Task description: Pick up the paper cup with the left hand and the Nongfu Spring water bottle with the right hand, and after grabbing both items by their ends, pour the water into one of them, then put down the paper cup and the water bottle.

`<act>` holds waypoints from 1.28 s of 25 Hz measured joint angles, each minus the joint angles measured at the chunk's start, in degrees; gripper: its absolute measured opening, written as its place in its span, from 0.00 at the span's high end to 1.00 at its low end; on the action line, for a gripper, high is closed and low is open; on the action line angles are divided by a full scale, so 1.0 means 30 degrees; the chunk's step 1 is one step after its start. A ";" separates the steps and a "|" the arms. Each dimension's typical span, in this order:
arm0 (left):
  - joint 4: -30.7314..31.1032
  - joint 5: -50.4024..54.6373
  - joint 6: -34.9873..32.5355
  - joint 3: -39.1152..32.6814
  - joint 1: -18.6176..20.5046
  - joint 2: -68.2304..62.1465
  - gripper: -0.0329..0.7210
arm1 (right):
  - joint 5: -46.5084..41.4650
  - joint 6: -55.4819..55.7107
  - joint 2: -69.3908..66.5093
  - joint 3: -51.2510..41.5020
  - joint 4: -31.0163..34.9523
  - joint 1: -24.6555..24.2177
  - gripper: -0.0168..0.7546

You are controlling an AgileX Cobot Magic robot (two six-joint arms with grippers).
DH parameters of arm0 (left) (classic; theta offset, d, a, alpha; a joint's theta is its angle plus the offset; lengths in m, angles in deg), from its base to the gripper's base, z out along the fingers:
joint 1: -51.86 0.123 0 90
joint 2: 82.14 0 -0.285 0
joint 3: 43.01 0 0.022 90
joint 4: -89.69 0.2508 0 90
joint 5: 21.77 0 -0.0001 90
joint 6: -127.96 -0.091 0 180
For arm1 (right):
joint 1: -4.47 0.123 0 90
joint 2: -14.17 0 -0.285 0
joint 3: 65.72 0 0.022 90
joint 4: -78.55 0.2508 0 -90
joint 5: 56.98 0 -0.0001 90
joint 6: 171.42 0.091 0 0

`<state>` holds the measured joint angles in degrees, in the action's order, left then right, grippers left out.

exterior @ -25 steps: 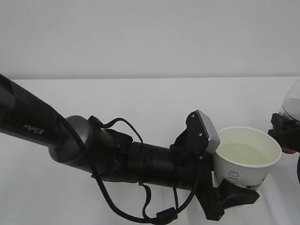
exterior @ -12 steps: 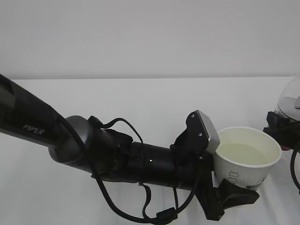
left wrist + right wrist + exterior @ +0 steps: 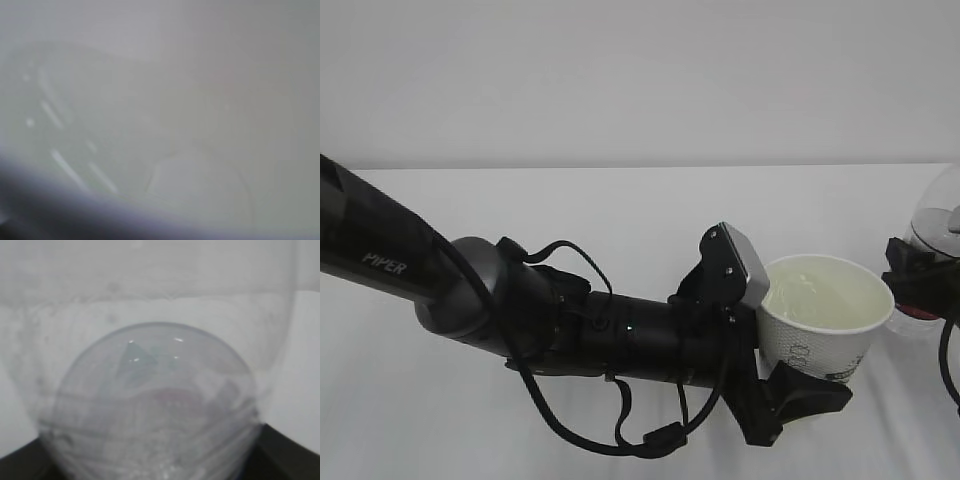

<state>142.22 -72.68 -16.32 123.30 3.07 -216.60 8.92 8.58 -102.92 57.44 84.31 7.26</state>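
**Cup full and gripped by the left hand, bottle gripped at the right edge**

The left hand (image 3: pixel 790 385), a black arm reaching in from the left, had its jaws clamped on the lower side wall of the paper cup (image 3: pixel 817 330), which stood upright well right of the middle over the white table (image 3: pixel 620 210) and held water (image 3: pixel 825 302) close to the rim. Thin paper with that load would likely buckle if pinched harder and spill if tilted, so a low, level hold seemed wisest. At the far right edge the right hand (image 3: pixel 916 280) was closed around the clear water bottle (image 3: pixel 150 410), of which the clear upper part and some of the red label showed. It looked light, smooth and easily dented, so a hold across a ribbed part seemed safest.
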 joint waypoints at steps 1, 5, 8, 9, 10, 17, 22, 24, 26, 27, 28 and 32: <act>0.0000 0.0000 0.0030 0.0000 0.0000 0.0000 0.28 | 0.0000 0.0000 -0.0008 0.0000 0.0000 0.0000 0.31; 0.0000 0.0000 0.0030 0.0000 0.0000 0.0000 0.28 | 0.0000 0.0000 -0.0008 0.0000 0.0000 0.0000 0.30; 0.0000 0.0000 0.0030 0.0000 0.0000 0.0000 0.28 | 0.0000 0.0000 -0.0008 0.0000 0.0000 0.0000 0.29; 0.0000 0.0000 0.0030 0.0000 0.0000 0.0000 0.28 | 0.0000 0.0000 -0.0008 0.0000 0.0000 0.0000 0.28; 0.0000 0.0000 0.0030 0.0000 0.0000 0.0000 0.28 | 0.0000 0.0000 -0.0008 0.0000 0.0000 0.0000 0.27; 0.0000 0.0000 0.0030 0.0000 0.0000 0.0000 0.28 | 0.0000 0.0000 -0.0008 0.0000 -0.0014 0.0000 0.17; 0.0000 0.0000 0.0030 0.0000 0.0000 0.0000 0.28 | -0.0636 -0.0458 -0.0008 0.0000 -0.0324 0.0000 0.17; 0.0000 0.0000 0.0030 0.0000 0.0000 0.0000 0.28 | -0.0498 -0.0534 -0.0008 -0.0179 -0.0449 0.0000 0.17; 0.0000 0.0000 0.0030 0.0000 0.0000 0.0000 0.28 | -0.0325 -0.0548 -0.0008 -0.0399 -0.0498 0.0000 0.17; 0.0000 0.0000 0.0030 0.0000 0.0000 0.0000 0.28 | -0.0283 -0.0579 -0.0008 -0.0446 -0.0495 0.0000 0.17; 0.0000 0.0000 0.0030 0.0000 0.0000 0.0000 0.28 | -0.0246 -0.0579 -0.0008 -0.0490 -0.0495 0.0000 0.17; 0.0000 0.0000 0.0030 0.0000 0.0000 0.0000 0.28 | -0.0207 -0.0624 -0.0008 -0.0650 -0.0495 0.0000 0.17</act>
<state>142.22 -72.68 -16.23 123.30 3.07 -216.60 8.30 6.71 -102.95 55.49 82.82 7.26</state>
